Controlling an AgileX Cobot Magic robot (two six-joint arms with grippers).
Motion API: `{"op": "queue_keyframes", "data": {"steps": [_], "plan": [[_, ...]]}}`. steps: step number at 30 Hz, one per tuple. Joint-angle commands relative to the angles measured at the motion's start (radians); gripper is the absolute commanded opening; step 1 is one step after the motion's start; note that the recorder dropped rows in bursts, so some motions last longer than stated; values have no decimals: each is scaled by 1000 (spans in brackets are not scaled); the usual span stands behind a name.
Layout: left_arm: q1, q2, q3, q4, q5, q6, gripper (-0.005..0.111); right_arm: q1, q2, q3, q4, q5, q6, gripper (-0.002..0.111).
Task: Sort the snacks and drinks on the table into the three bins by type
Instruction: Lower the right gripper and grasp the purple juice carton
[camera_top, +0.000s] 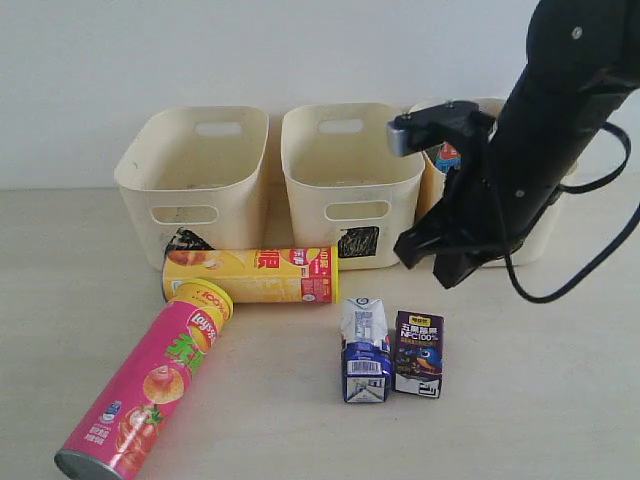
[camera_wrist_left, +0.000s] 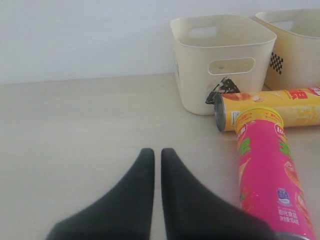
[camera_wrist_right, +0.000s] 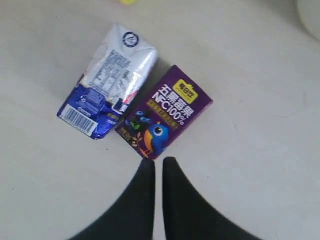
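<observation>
On the table (camera_top: 530, 410) a yellow tube (camera_top: 255, 275) lies on its side before the bins, and a pink tube (camera_top: 150, 395) lies slanted with its lid against it. Two drink cartons stand side by side: blue-and-white (camera_top: 365, 350) and dark purple (camera_top: 418, 353). My right gripper (camera_top: 437, 262) hangs shut and empty above the table just behind them. In the right wrist view its tips (camera_wrist_right: 157, 161) sit just off the purple carton (camera_wrist_right: 167, 112), beside the blue-and-white one (camera_wrist_right: 107, 82). My left gripper (camera_wrist_left: 157, 151) is shut and empty, well above bare table left of the pink tube (camera_wrist_left: 267, 170).
Three cream bins stand in a row at the back: left (camera_top: 150, 205), middle (camera_top: 330, 190), right (camera_top: 545, 235), the last partly hidden by my right arm. A bit of blue and red packaging (camera_top: 447, 155) shows inside the right bin. A wall stands behind them.
</observation>
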Motion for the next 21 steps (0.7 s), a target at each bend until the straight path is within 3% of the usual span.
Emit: {"op": "queue_keyframes", "data": {"steps": [1,6,8,10,11,13,15,17,21], "plan": [[3,-4,4,-4,-7,-13,4,20,-11,62,20,-71,16,0],[3,-4,4,-4,-7,-13,4,20,63,78,24,-94,57,0],[3,-4,4,-4,-4,-13,4,20,104,78,26,-125,70,5],[3,-4,4,-4,-4,-13,4,20,147,76,22,-136,76,24],[3,-4,4,-4,-4,-13,4,20,159,74,22,-161,84,44],[3,-4,4,-4,-4,-13,4,20,169,57,25,-176,118,67],[3,-4,4,-4,-4,-13,4,20,185,32,25,-179,140,79],[3,-4,4,-4,-4,-13,4,20,199,-14,18,-161,182,79],[3,-4,4,-4,-4,-13,4,20,237,-74,-101,-114,373,68]]}}
